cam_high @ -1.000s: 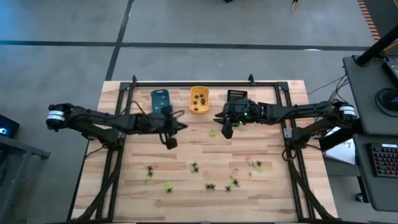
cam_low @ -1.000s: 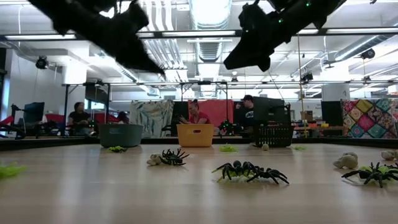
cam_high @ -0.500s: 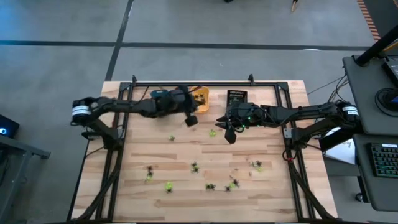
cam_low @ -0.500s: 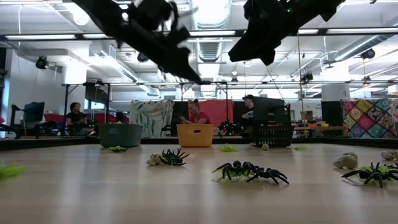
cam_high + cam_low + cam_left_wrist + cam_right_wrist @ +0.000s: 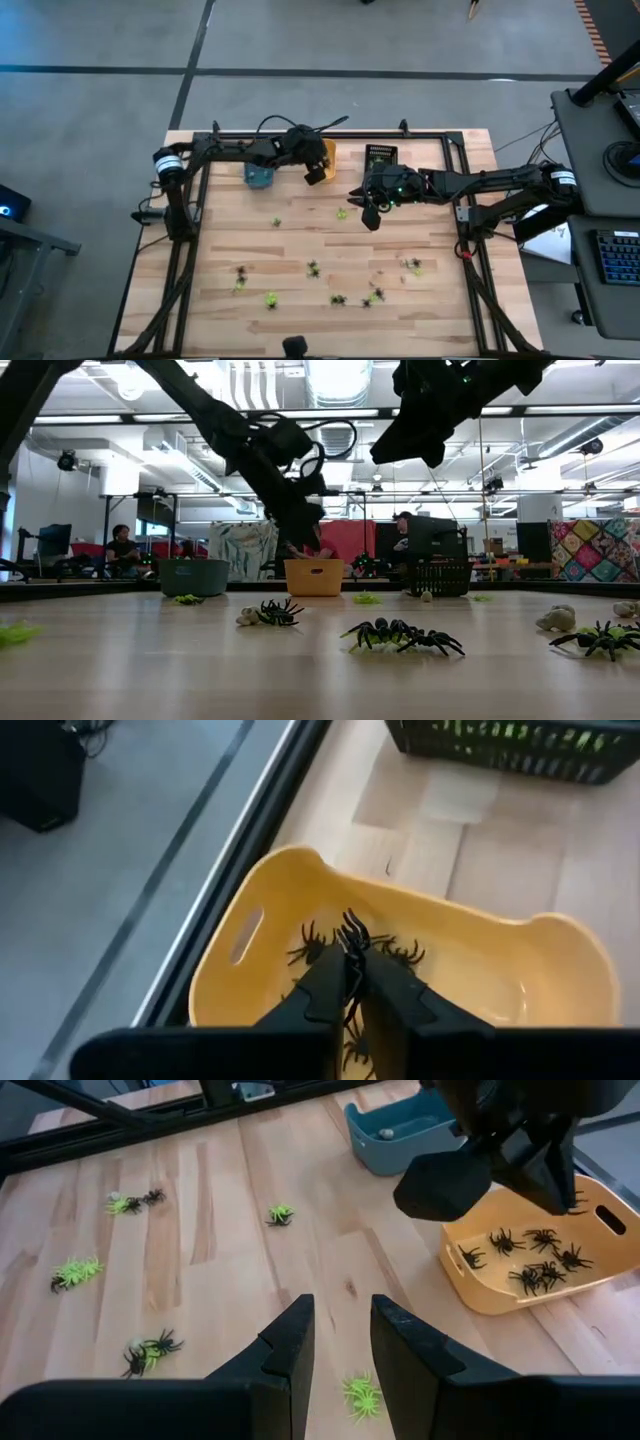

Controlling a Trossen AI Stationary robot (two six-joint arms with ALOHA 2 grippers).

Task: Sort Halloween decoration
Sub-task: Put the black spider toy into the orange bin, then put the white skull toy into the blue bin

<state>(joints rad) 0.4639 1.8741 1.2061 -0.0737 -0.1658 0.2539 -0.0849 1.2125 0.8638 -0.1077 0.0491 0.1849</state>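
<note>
**Left gripper over the orange tray with a black spider; right gripper open above a yellow-green one**

High view: Three trays are lined up along the far edge of the table (image 5: 220,300): a blue tray (image 5: 258,172), an orange tray (image 5: 322,152) and a black tray (image 5: 381,156). The left gripper (image 5: 314,172) is seen over the near rim of the orange tray. The right gripper (image 5: 364,208) is held just in front of the black tray, beside a yellow-green spider (image 5: 342,213). The remaining scattered spiders (image 5: 338,299) are spread near the front edge, well apart from both arms, and the table's middle is left mostly bare wood.

Low view: The two arms are seen hanging above the surface. Black spiders (image 5: 400,635) are laid on the wood in front, the trays stand along the far edge, and seated people (image 5: 127,547) are visible in a workshop room behind.

Left wrist view: The fingers (image 5: 330,982) are brought nearly together, and a black spider (image 5: 352,932) is pinched at their tips, above the orange tray's hollow, where further black spiders lie.

Right wrist view: The fingers (image 5: 290,1342) are parted with nothing between them; the yellow-green spider is seen on the wood just beyond the gap. Open table stretches toward the scattered figures.
</note>
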